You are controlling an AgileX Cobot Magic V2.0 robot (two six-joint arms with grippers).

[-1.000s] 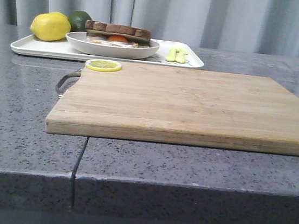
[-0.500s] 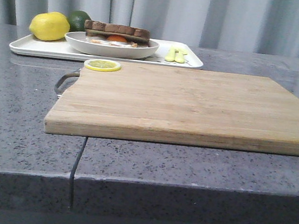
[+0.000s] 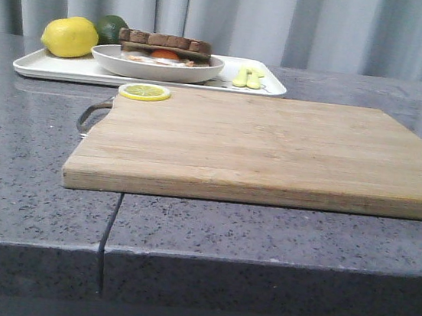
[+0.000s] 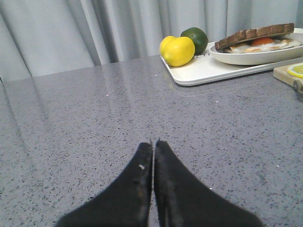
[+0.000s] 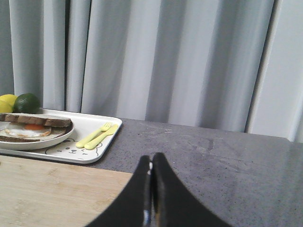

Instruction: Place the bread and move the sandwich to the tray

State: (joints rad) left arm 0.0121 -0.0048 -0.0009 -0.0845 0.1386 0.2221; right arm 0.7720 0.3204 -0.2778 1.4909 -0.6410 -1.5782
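Both claws, left (image 4: 153, 144) and right (image 5: 151, 158), pinched shut and empty, risk nudging the plated sandwich (image 3: 165, 47) off the tray (image 3: 52, 68) if swung carelessly.

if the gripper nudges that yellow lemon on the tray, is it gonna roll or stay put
The lemon looks rounded and smooth, so it would probably roll. The lime close behind it might check it that way. The tray's low rim may not stop it.
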